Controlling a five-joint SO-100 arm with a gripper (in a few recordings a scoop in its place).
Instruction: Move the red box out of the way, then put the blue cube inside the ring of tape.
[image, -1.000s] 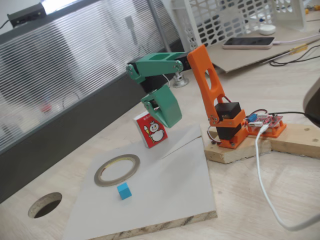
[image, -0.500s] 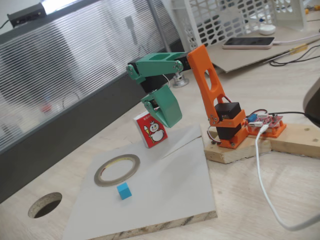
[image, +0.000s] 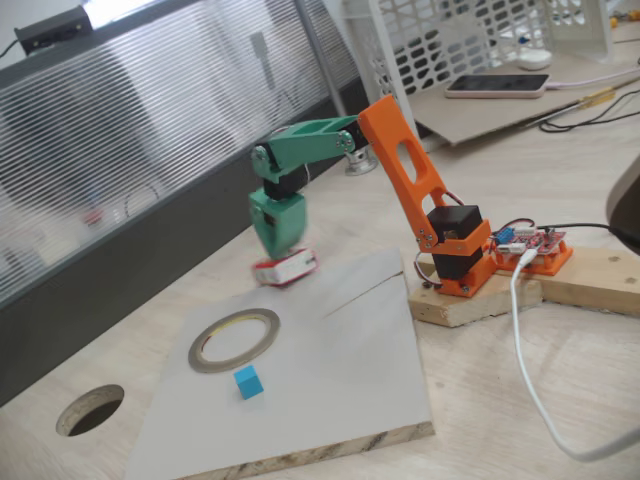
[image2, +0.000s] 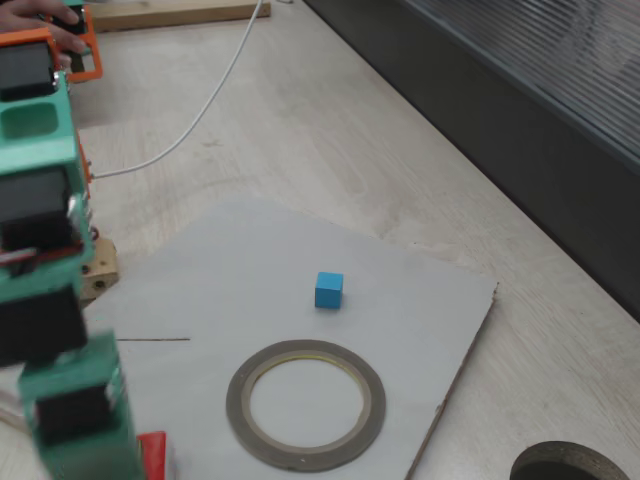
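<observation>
Nearest in a fixed view, the cube (image: 247, 382) sits on the grey board (image: 340, 370), a small bright cyan block with sharp edges, apart from everything else. Just beyond it the tape (image: 234, 339) lies flat on the same board, a thin grey-tan ring with a wide hollow centre; cube outside the ring, near its rim. Further back the box (image: 284, 268) lies toppled at the board's far edge, blurred, white side and red face showing, long axis roughly level and running left-right in that view. Gripper (image: 279, 240), green plastic, points straight down directly over the box, tips at or touching its top; whether the jaws are spread or closed cannot be told. Orange arm link (image: 404, 170) slopes down to the base on a wooden block (image: 500, 290). In another fixed view, the box (image2: 152, 455) shows as a red corner beside the green gripper body.
</observation>
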